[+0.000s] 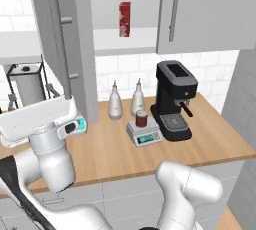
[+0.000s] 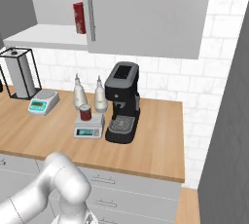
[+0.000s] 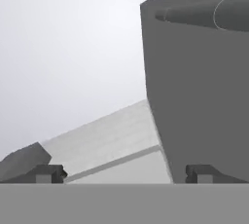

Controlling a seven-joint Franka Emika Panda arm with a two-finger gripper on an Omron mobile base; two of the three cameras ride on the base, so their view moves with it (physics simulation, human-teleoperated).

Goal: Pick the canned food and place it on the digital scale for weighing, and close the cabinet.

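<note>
The dark red canned food (image 1: 141, 118) (image 2: 85, 112) stands upright on the platform of the light-grey digital scale (image 1: 145, 135) (image 2: 89, 129), left of the coffee machine. The grey upper cabinet (image 1: 205, 11) (image 2: 146, 13) has its right door shut and its left door (image 1: 65, 44) swung open toward me. My white hand (image 1: 37, 119) is low at the left, by that open door's bottom corner. In the hand view my gripper (image 3: 125, 174) is open with nothing between its fingers, and the dark door face (image 3: 204, 96) with its bar handle (image 3: 209, 13) is close ahead on the right.
A tall red carton (image 1: 124, 19) (image 2: 79, 17) stands on the open cabinet shelf. A black coffee machine (image 1: 173, 99), two white bottles (image 1: 115, 103) and a paper towel holder (image 1: 27, 84) stand on the wooden counter. A second scale (image 2: 43, 102) sits further left.
</note>
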